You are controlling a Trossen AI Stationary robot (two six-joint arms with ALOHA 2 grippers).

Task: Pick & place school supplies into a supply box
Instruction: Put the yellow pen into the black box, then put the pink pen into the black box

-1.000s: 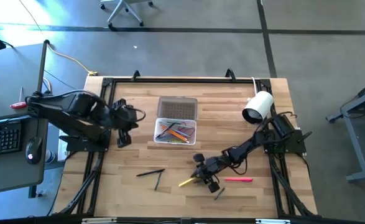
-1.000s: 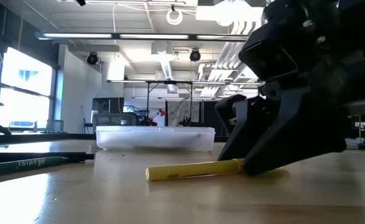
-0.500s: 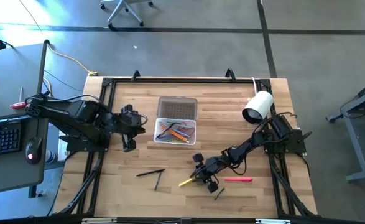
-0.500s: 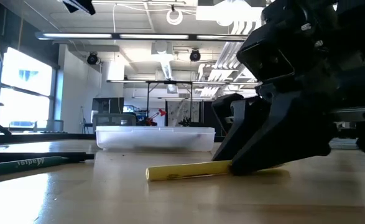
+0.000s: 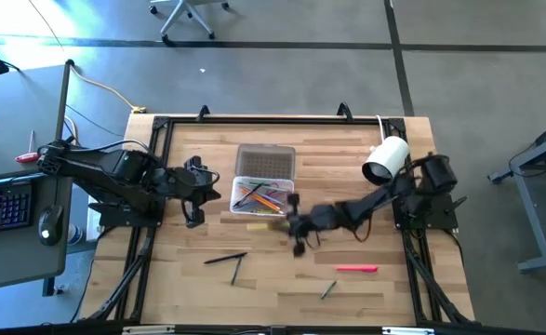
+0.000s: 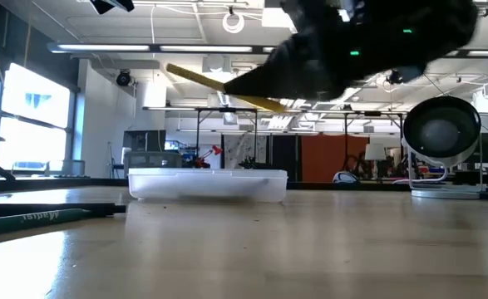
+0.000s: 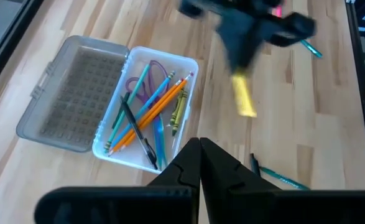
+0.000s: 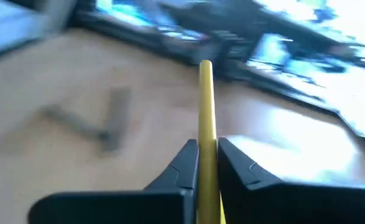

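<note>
- The right hand [image 5: 294,226] is up off the counter [image 5: 366,290], just off the near edge of the supply box [image 5: 263,197], with a yellow marker [image 8: 206,118] pinched between its two fingers.
- In the low view the yellow marker is clearly in the air and tilted, well above the wood.
- The supply box sits around the middle of the counter, a bit toward the far edge, with its grey textured lid [image 7: 73,91] flipped open and lying flat on the far side.
- Inside it there's already a bunch of stuff: orange pencils [image 7: 150,114], a couple of light blue pens, a black one, a green one, and the purple scissor handles [image 7: 143,87].
- Still loose on the counter: a pink marker [image 5: 356,268] toward the near right corner, a small green pen [image 5: 328,290] beside it nearer the front edge, and two dark pens [image 5: 230,261] crossed toward the near left.
- The left hand [image 5: 191,191] hangs just left of the box, fingers pressed together with nothing between them.
- A white cylindrical camera [image 5: 386,159] stands near the far right corner.
</note>
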